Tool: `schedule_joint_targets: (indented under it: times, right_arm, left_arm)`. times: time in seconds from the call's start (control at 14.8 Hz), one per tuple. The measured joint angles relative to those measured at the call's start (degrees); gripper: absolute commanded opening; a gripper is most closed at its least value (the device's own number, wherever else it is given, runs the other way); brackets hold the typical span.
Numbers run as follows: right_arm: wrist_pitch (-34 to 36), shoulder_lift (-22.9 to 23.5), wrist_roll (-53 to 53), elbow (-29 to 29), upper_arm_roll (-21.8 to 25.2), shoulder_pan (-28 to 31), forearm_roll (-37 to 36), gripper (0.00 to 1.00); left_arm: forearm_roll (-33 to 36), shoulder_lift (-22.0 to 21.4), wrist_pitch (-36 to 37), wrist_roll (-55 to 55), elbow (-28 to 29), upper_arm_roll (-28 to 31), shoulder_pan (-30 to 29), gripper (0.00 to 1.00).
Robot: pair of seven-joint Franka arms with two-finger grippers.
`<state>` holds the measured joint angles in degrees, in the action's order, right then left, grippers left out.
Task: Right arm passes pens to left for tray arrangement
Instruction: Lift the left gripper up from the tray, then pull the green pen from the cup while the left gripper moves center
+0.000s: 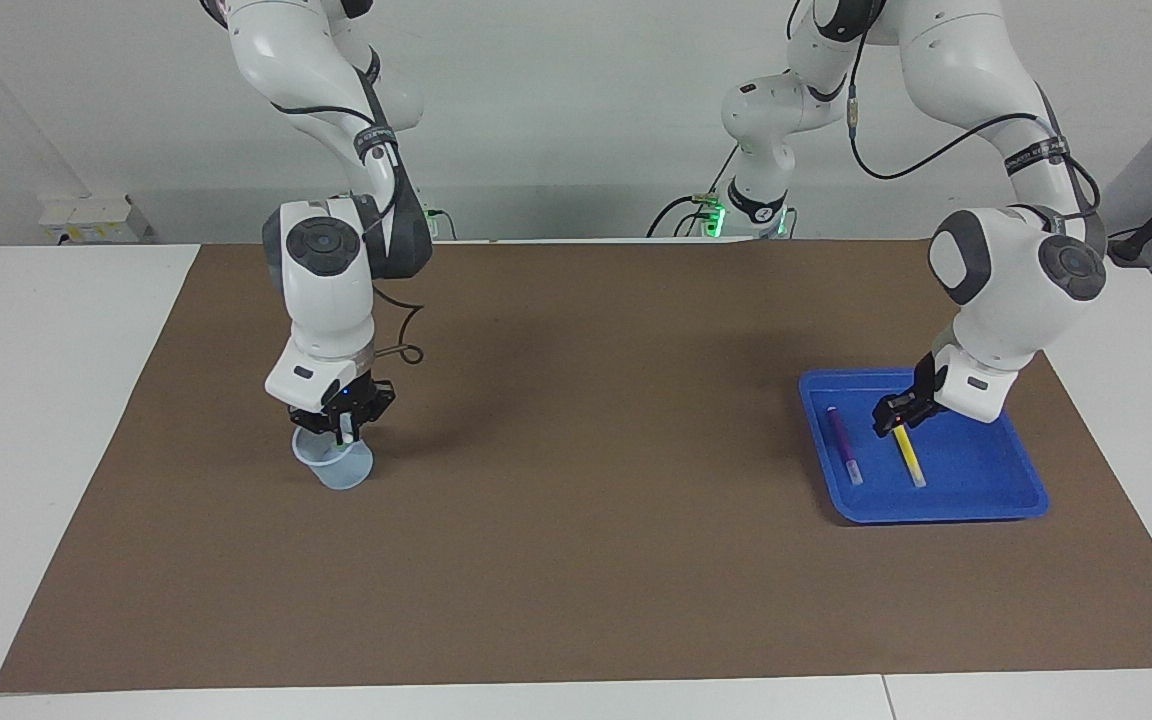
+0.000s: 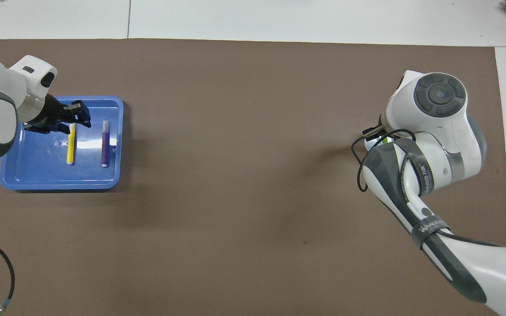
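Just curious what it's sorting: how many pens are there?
2 in the blue tray: purple pen, and yellow pen at the left gripper. Another may hide in the cup under the right gripper.

surface: white table | on it: brown mat | on mat: blue tray, translucent cup
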<state>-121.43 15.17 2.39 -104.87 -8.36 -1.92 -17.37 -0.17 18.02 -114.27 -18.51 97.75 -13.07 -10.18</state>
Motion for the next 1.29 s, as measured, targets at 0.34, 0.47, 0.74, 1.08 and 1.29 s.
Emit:
schedule_joint_targets:
  times: [0.34, 0.47, 0.74, 1.08, 1.29]
  right_arm:
    - [7.65, -1.79, 2.68, 4.56, 0.09, 0.38, 4.02, 0.12]
    - [10.24, -4.16, 4.83, 5.90, 0.12, 1.90, 6.95, 0.12]
    - [16.41, -9.88, 6.15, 8.34, 0.17, 3.52, 11.45, 0.12]
    - [24.23, -11.67, -0.81, 13.45, 0.21, 3.54, 24.87, 0.12]
    - [24.08, -11.07, -9.79, 13.42, -0.04, 2.95, 31.00, 0.12]
  left_arm:
    - [-5.76, -1.85, 1.65, -22.36, -0.01, -0.18, 7.03, 0.92]
    - [-8.00, -2.72, 2.10, -33.41, 0.03, -0.29, 10.47, 1.00]
    - [-8.39, -3.20, 2.05, -49.28, 0.03, -0.39, 17.57, 1.00]
    - [-15.69, -4.07, -0.32, -65.07, -1.42, -1.09, 19.13, 1.00]
    - [-16.59, -4.13, -5.45, -81.59, -1.78, -1.77, 24.24, 1.00]
